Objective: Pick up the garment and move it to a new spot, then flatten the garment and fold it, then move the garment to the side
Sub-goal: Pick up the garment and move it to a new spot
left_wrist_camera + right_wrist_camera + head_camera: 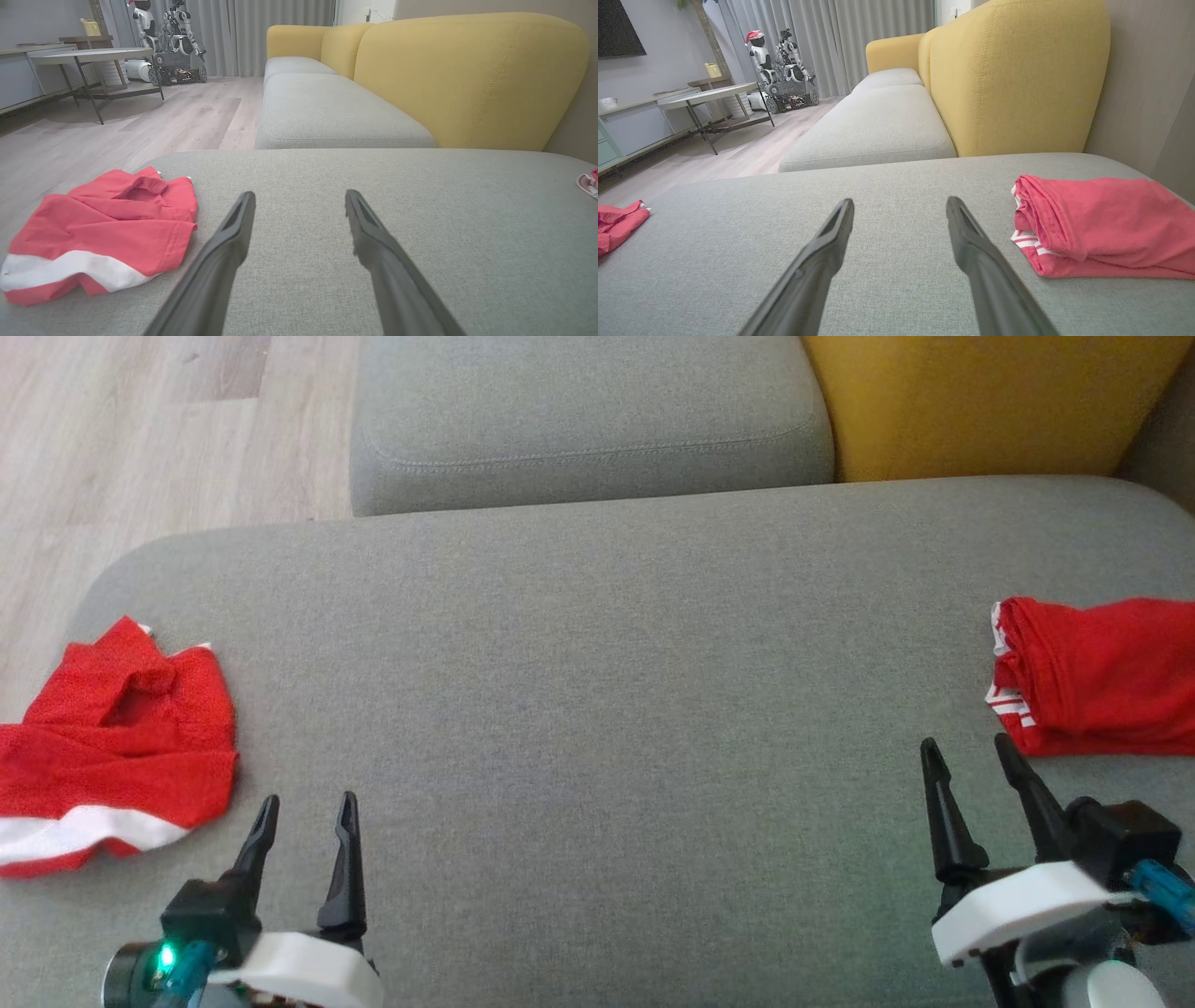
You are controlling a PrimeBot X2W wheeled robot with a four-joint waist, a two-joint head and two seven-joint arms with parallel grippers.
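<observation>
Now: open jaws, nothing held

Head view: the left gripper (309, 798) sits at lower left and the right gripper (965, 740) at lower right, both low over a wide grey seat cushion (607, 709); each pair of dark fingers is spread with bare fabric showing between, so both stand open and carry nothing; a crumpled garment (112, 747), red with a white band, lies at the cushion's left edge, just left of the left gripper and clear of its fingers; a folded garment (1102, 677), red with thin white stripes along one edge, lies at the right edge, just beside the right gripper's tips; a second cushion (588, 420) and a yellow backrest (980, 401) lie beyond; wooden floor (140, 429) at upper left.

Left wrist view: left gripper (300, 193) fingers apart, empty, pointing across the cushion; crumpled garment (112, 224) to their left, near the nearer finger but apart from it; a sliver of the folded garment (589, 182) at the far right edge; a table (88, 56) and another robot (173, 42) stand far back, before grey curtains (280, 14).

Right wrist view: right gripper (900, 200) fingers apart, empty; folded garment (1106, 219) just right of the right-hand finger, a strip of cushion between them; it lies as a flat stack; crumpled garment (619, 224) well apart, at the far left edge.
</observation>
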